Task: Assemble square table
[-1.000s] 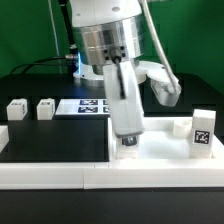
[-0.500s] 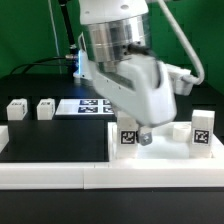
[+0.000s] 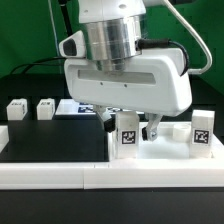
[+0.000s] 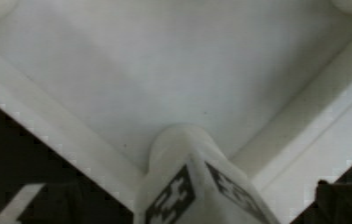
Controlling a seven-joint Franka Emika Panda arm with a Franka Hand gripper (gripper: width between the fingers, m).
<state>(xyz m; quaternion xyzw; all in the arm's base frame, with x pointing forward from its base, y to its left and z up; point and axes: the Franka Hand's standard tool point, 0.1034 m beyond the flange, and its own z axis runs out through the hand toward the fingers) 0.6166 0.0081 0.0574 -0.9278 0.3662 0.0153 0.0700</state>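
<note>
Upright leg [image 3: 128, 136] (black-and-white tagged)

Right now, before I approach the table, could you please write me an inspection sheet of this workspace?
Surface: black table, white border wall along its front.
Job's things: square table; corner leg upright on it; right leg upright at the exterior view's right; far-left leg and inner-left leg lying flat off the slab.
Clutter: marker board only.
Grippers: gripper open, straddling the corner leg, gaps both sides.
Cables: dark cable behind the arm.
Surroundings: green backdrop.
</note>
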